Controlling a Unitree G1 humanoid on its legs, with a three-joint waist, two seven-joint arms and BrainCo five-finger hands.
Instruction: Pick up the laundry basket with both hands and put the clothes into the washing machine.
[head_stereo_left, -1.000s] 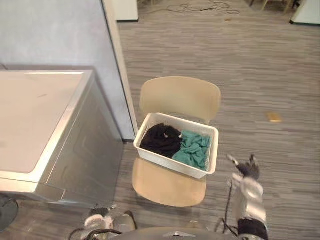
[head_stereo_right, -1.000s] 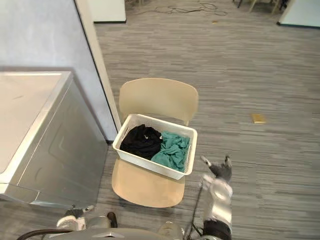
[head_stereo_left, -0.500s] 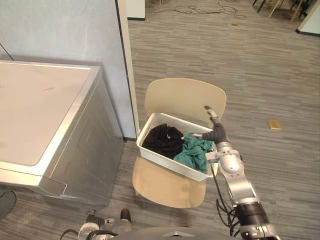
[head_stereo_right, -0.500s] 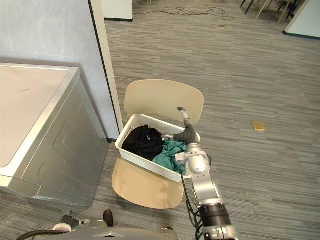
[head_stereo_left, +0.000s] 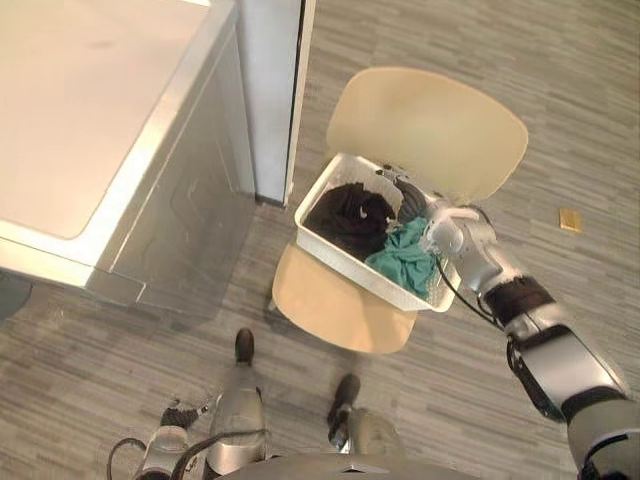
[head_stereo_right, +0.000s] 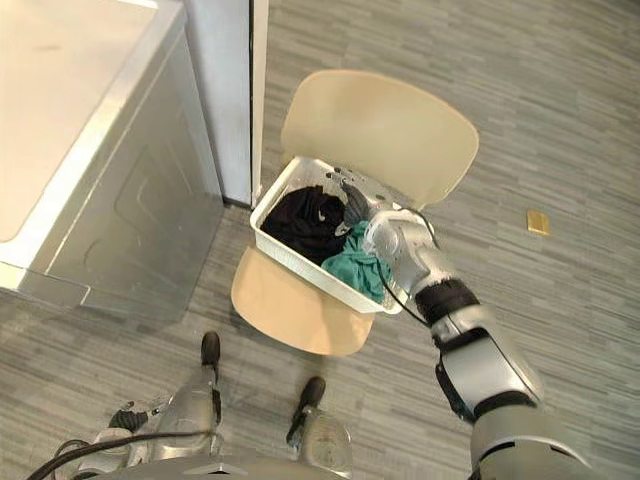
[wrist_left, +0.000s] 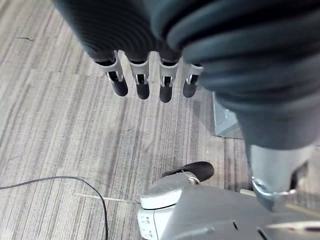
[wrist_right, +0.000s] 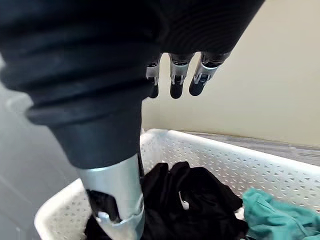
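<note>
Carpet (head_stereo_left: 560, 100) in grey stripes runs under everything in front of you. At your left stands the washing machine (head_stereo_left: 90, 150), a silver-grey box with a pale flat top, and a wall panel (head_stereo_left: 275, 90) stands just beside it, between it and the chair (head_stereo_left: 430, 120). The chair is beige, with its back on the far side from you.

Your task item, the white perforated basket (head_stereo_left: 350, 262), sits on the chair seat, set at an angle to it. Neither hand is holding it. Inside, a black garment (head_stereo_left: 350, 215) fills the half nearer the washing machine and a teal garment (head_stereo_left: 405, 255) fills the other half, the two touching in the middle.

Your right hand (head_stereo_left: 405, 195) reaches in over the basket's far rim, close to the chair back. Its wrist camera shows the fingers (wrist_right: 175, 80) straight and apart from the clothes below, so it is open and grips nothing. Your left hand (wrist_left: 142, 82) hangs low by your side over the carpet, fingers straight in a row, open and empty too.

A small tan piece (head_stereo_left: 570, 220) lies on the carpet, well apart from the chair on your right.
</note>
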